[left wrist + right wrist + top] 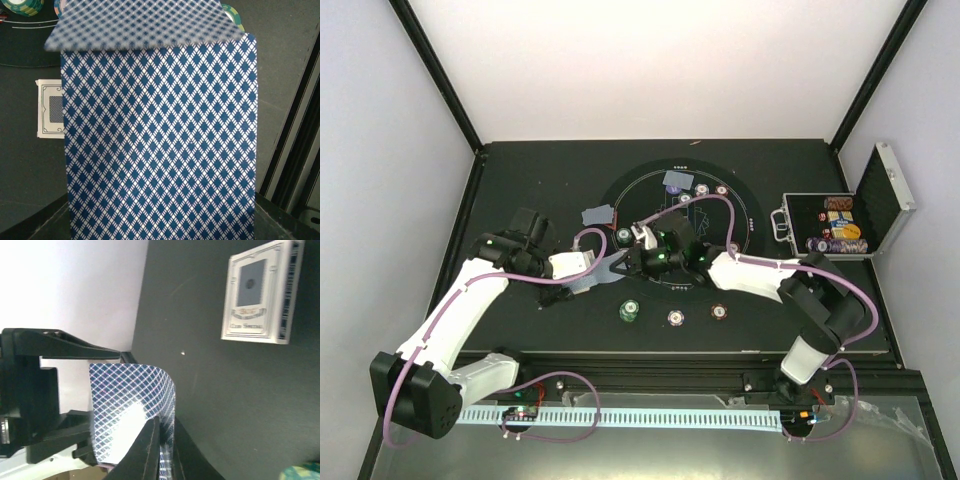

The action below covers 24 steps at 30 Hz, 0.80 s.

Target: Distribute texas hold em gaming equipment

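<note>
I am holding the left gripper (pixel 588 266) over the table, left of the black mat (pixel 630 185). It is grasping the deck (pixel 160 150), whose blue diamond backs are filling the left wrist view. I am judging that grip from the fixed, nearly flat deck, since the fingers themselves are hidden. A card box (pixel 50 115) is lying flat on the table behind the deck.

At the middle, the top card (pixel 140 22) is blurring across the deck's far edge. The right gripper (pixel 638 240) is pinching that card, and it is bowing into a curve between the fingers (pixel 150 445) in the right wrist view.

Here is what is worrying me:
- The card is bending hard, so it could spring out of the pinch and land face up or off the mat.
- The pinch is sitting near one edge, so a quick swing could twist the card loose.
- A second card could be dragging along by friction and fanning out of the deck.
- The two grippers are nearly touching, so any sideways pull could be knocking them together.

Further right, a dealt card (pixel 677 180) is lying at the mat's far side. The green chip (pixel 629 311), white chip (pixel 676 317) and brown-red chip (pixel 719 311) are sitting in a row near the front. A low sweep could be scattering them. The silver case (pixel 880 200) is standing open well apart.
</note>
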Each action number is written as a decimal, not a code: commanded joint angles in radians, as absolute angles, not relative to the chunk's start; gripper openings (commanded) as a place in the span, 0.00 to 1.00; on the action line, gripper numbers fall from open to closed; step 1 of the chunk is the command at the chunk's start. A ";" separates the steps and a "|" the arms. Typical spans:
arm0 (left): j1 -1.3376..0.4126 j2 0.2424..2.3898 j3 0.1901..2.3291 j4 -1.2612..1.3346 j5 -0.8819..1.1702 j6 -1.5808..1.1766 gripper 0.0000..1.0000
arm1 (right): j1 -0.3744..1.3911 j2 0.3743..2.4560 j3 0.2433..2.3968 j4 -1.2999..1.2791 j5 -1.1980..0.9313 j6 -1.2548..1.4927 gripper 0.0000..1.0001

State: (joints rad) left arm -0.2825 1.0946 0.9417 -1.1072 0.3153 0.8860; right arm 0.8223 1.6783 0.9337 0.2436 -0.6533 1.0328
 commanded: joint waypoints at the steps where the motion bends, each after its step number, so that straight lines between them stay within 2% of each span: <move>1: -0.281 1.079 0.968 -1.090 0.330 0.885 0.02 | 0.784 1.635 0.899 0.174 -0.637 0.995 0.07; 6: -0.281 1.077 0.966 -1.092 0.321 0.887 0.02 | 0.695 1.598 0.906 0.109 -0.665 0.940 0.05; 11: -0.279 1.078 0.971 -1.097 0.312 0.888 0.01 | 0.508 1.641 1.030 -0.065 -0.684 0.804 0.05; 16: -0.281 1.080 0.969 -1.101 0.308 0.883 0.02 | 0.317 1.849 1.301 -0.228 -0.681 0.701 0.04; 24: -0.281 1.093 0.968 -1.097 0.310 0.870 0.02 | 0.226 2.209 1.754 -0.395 -0.624 0.683 0.04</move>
